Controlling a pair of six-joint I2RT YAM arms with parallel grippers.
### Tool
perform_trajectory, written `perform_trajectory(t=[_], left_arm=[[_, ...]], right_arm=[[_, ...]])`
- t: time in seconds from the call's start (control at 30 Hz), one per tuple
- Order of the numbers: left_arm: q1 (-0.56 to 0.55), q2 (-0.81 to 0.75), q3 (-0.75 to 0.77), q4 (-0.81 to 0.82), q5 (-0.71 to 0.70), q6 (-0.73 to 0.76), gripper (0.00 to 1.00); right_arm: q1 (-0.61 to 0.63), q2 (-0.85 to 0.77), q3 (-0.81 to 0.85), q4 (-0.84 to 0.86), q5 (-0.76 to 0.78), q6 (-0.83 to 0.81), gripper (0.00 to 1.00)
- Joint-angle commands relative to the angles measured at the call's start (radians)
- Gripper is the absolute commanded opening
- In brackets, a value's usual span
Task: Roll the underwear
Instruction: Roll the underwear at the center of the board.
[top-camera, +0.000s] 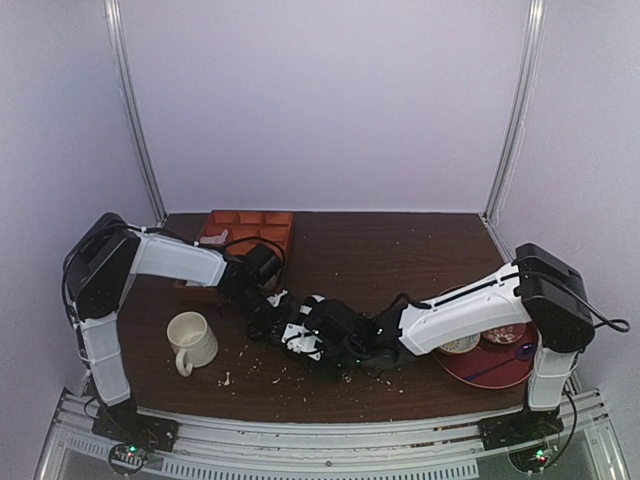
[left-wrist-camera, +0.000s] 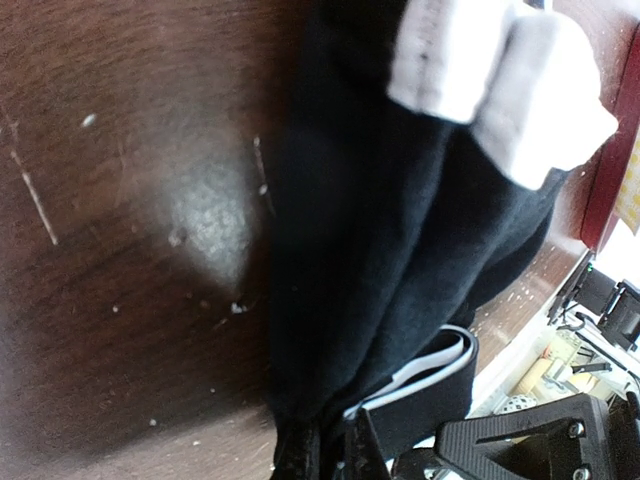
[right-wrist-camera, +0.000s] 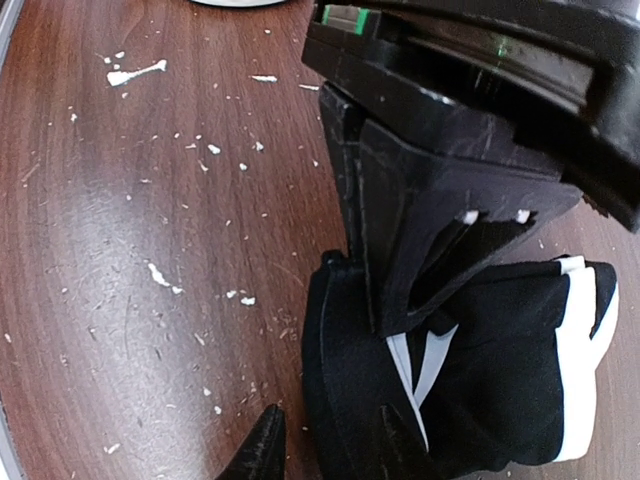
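Both arms are reaching inward and meeting over the middle of the brown wooden table (top-camera: 400, 250), slightly toward the near edge. The underwear (top-camera: 305, 330), black fabric with white edging, is lying bunched on the tabletop between the two grippers, just right of the cream mug (top-camera: 192, 341).

Left gripper (top-camera: 262, 300): clenched, and the left wrist view is showing the black fabric (left-wrist-camera: 400, 250) running straight down into its closed fingertips, so it is pinching the underwear's left end. A folded white band (left-wrist-camera: 500, 70) is showing at the far end of the cloth in that view.

Right gripper (right-wrist-camera: 330, 440): jaws are standing partly apart, straddling the black fold (right-wrist-camera: 480, 360); one finger (right-wrist-camera: 262, 450) is sitting on bare wood beside the cloth, the other is down in the fabric. Whether it is gripping anything cannot be told.

White crumbs (right-wrist-camera: 135, 73) are lying scattered over the wood. An orange compartment tray (top-camera: 250, 232) is sitting far left, and a red plate (top-camera: 500, 365) holding a small bowl (top-camera: 460, 344) and a purple spoon (top-camera: 520, 352) is sitting under the right arm.
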Motion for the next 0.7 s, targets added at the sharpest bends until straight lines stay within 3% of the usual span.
perform_trajectory(t=[0.0, 0.4, 0.53, 0.67], left_arm=[[-0.002, 0.002, -0.015, 0.007, 0.018, -0.014, 0.00], [-0.002, 0.002, -0.024, 0.011, 0.031, -0.014, 0.00], [-0.002, 0.002, -0.025, 0.015, 0.038, -0.018, 0.00], [-0.002, 0.003, -0.024, 0.017, 0.041, -0.020, 0.00]], right_arm=[[0.011, 0.038, 0.033, -0.015, 0.046, -0.033, 0.28], [0.011, 0.114, 0.036, 0.008, 0.109, -0.063, 0.26], [0.010, 0.125, 0.034, 0.019, 0.144, -0.061, 0.18], [0.010, 0.139, 0.029, 0.017, 0.172, -0.056, 0.03]])
